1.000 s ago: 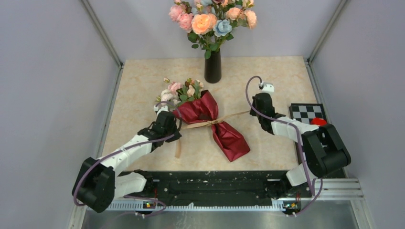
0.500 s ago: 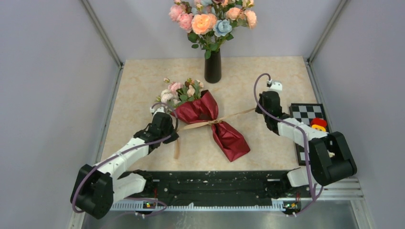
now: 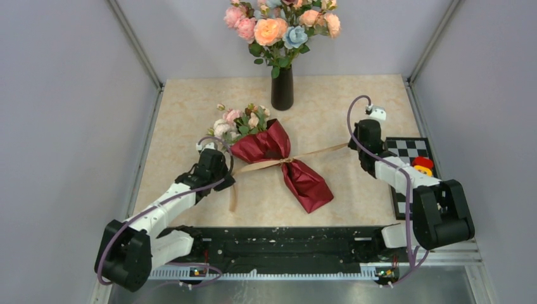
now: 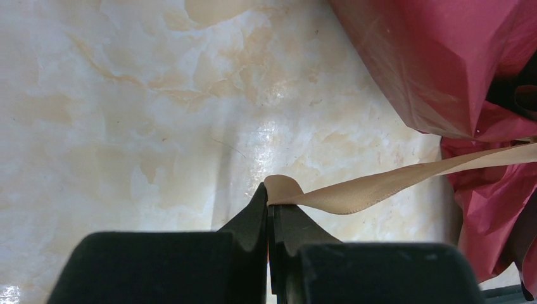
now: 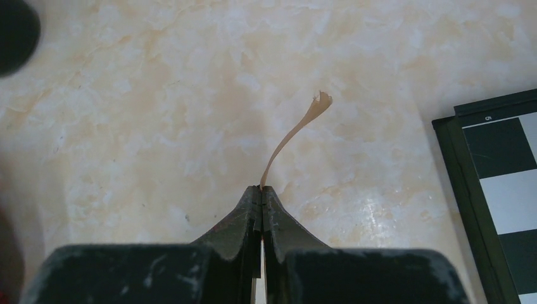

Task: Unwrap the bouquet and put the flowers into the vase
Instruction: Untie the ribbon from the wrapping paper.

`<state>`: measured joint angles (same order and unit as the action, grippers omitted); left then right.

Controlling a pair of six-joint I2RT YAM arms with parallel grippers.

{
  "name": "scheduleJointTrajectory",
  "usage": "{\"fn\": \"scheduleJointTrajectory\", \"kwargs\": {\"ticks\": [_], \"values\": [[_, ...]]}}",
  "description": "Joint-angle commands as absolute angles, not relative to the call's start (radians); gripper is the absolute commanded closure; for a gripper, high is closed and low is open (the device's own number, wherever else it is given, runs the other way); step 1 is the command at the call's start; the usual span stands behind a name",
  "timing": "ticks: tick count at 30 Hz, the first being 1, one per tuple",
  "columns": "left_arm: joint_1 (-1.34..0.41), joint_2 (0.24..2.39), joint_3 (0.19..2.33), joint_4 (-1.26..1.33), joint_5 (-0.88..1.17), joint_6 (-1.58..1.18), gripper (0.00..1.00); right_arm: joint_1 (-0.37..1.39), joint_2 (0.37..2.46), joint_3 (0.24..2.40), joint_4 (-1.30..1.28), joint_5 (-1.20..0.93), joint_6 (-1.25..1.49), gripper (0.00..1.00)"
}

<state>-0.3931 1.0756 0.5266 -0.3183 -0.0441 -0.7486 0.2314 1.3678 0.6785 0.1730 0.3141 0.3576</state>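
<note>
Tan ribbon (image 4: 380,185) pinched by left gripper (image 4: 267,193), right gripper (image 5: 261,190), bouquet (image 4: 443,63) cropped at edge

Left arm (image 3: 168,204) and right arm (image 3: 396,172): white links, black joint housings, purple cable (image 3: 349,121) looped along each. Left hand (image 4: 269,202), right hand (image 5: 261,190): matte black fingers, right scuffed. Black base rail (image 3: 285,244).

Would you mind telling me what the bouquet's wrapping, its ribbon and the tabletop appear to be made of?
The wrapping looks like crinkled maroon paper, creased, slightly shiny. The ribbon is probably tan satin fabric: smooth, glossy, curling. The tabletop is a marble-look beige surface with glare; stone or laminate, unclear.
</note>
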Motion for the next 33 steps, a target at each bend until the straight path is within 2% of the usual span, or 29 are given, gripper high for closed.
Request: {"fn": "scheduleJointTrajectory", "kwargs": {"ticks": [1,33], "values": [[-0.370,1.062,0.525,-0.315,-0.031,-0.737,1.00,0.200,1.329,0.673,0.186,0.337,0.335,1.00],[-0.225,0.970,0.506,-0.390,-0.005,-0.722,1.00,0.105,1.316,0.663,0.183,0.317,0.337,1.00]]}}
